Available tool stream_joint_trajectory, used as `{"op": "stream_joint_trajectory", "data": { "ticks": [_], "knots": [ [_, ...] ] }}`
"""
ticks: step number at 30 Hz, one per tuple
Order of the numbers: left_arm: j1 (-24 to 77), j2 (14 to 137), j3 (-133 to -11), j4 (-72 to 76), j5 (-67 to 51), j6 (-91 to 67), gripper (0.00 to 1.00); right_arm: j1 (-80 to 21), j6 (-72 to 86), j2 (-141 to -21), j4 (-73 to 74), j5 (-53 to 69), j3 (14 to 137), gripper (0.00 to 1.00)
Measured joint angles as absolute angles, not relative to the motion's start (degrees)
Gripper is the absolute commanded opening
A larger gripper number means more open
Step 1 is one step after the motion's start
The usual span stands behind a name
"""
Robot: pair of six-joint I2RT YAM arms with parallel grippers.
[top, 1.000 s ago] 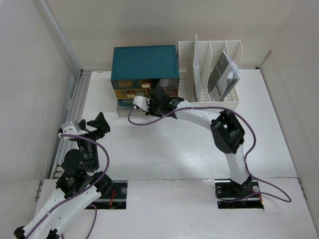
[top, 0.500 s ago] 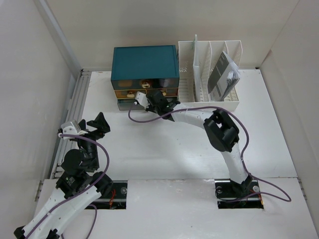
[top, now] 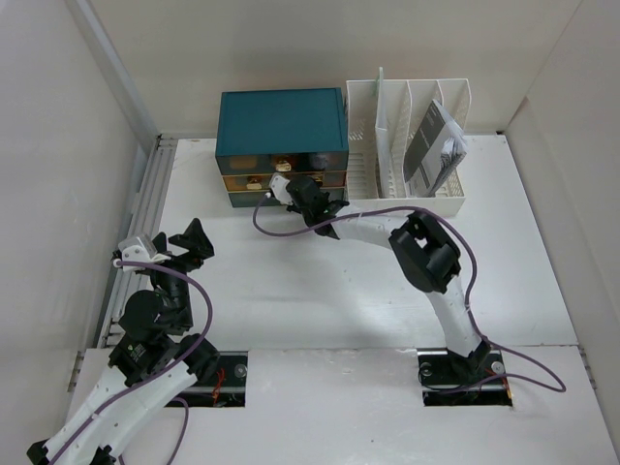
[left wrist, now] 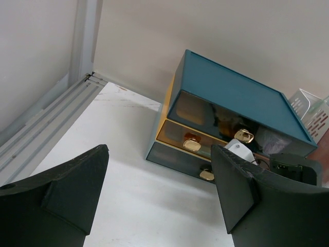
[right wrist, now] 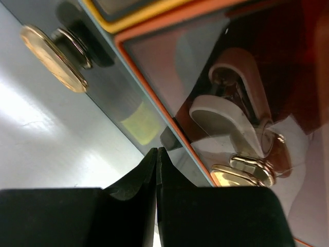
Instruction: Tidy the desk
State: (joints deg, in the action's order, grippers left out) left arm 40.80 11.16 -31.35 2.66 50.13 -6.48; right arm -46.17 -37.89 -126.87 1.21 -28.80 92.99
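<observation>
Near the left rail [top: 145,228], my left gripper [top: 191,240] hovers, fingers spread, above the white desk [top: 320,300] that spans the enclosure floor. Farther back, my right gripper [top: 308,191], fingers pressed together, sits at the drawer fronts of the teal drawer box [top: 281,121].
</observation>
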Motion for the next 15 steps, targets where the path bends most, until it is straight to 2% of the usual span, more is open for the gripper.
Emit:
{"op": "stream_joint_trajectory", "data": {
  "ticks": [10,13,15],
  "knots": [
    [40.8,11.2,-31.4,2.7,50.2,-6.5,0.77,-46.0,-38.3,-127.9,-2.2,-31.8,90.9,0.06],
    [40.8,11.2,-31.4,2.7,50.2,-6.5,0.77,-46.0,-38.9,-127.9,-3.5,-31.7,89.8,0.0],
    [40.8,11.1,-31.4,2.6,50.2,-6.5,0.77,-46.0,-40.3,-126.7,-4.3,-29.6,87.2,0.0]
  ]
}}
